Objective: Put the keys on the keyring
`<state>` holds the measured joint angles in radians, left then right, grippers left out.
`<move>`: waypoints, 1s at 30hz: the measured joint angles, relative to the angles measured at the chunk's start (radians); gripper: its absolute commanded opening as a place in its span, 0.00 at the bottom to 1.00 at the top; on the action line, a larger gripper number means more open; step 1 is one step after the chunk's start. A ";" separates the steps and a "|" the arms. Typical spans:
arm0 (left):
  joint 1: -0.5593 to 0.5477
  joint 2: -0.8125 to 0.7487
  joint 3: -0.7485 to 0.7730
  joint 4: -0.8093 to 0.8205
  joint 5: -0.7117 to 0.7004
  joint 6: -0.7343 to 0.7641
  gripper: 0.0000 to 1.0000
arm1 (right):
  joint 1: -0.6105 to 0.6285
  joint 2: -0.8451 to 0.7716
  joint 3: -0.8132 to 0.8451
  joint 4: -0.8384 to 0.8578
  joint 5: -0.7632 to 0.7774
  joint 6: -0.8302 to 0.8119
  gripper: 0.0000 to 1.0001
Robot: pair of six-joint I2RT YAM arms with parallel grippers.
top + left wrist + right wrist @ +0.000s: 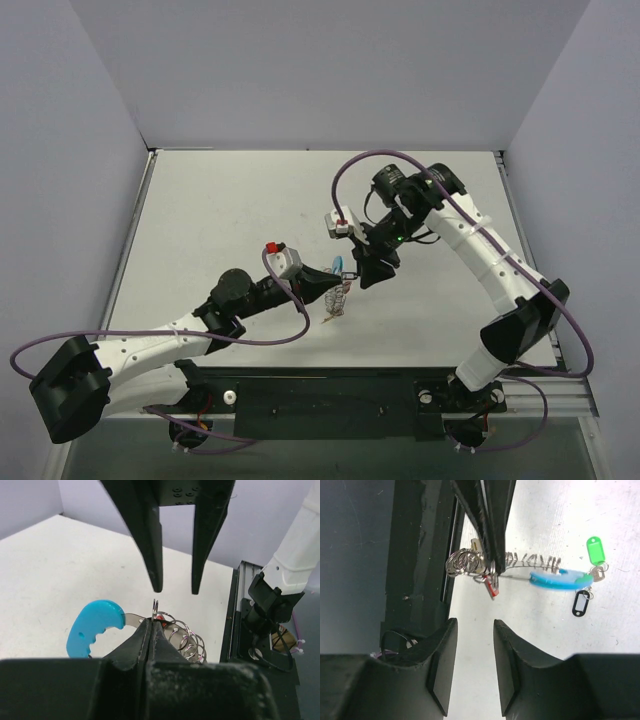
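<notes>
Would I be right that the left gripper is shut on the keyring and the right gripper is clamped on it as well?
Not quite: the right gripper is open, jaws apart with nothing between them, as the right wrist view shows. The left gripper is indeed shut on the keyring.

Left tool [324, 284] and right tool [368, 272] close together over the table [220, 200], keyring [341, 292] between them

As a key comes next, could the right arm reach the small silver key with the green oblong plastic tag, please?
Probably yes: the right end effector is open and empty, and the green-tagged key shows uncovered beside the curved light-blue plastic tag.
</notes>
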<state>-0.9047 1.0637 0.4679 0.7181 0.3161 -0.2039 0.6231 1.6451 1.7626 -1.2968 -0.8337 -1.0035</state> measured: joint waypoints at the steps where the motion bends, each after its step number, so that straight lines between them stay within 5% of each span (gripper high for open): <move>1: 0.000 0.000 -0.006 0.024 -0.002 -0.006 0.00 | -0.010 -0.024 -0.021 0.002 -0.010 -0.009 0.30; 14: 0.000 0.033 -0.048 0.303 -0.006 -0.087 0.00 | -0.027 -0.091 -0.050 0.093 -0.114 0.019 0.24; 30: 0.000 0.054 -0.051 0.348 -0.006 -0.117 0.00 | -0.026 -0.064 -0.018 0.127 -0.126 0.088 0.13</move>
<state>-0.9047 1.1175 0.4164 1.0657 0.3099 -0.3210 0.5972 1.5806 1.7447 -1.1698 -0.9592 -0.9157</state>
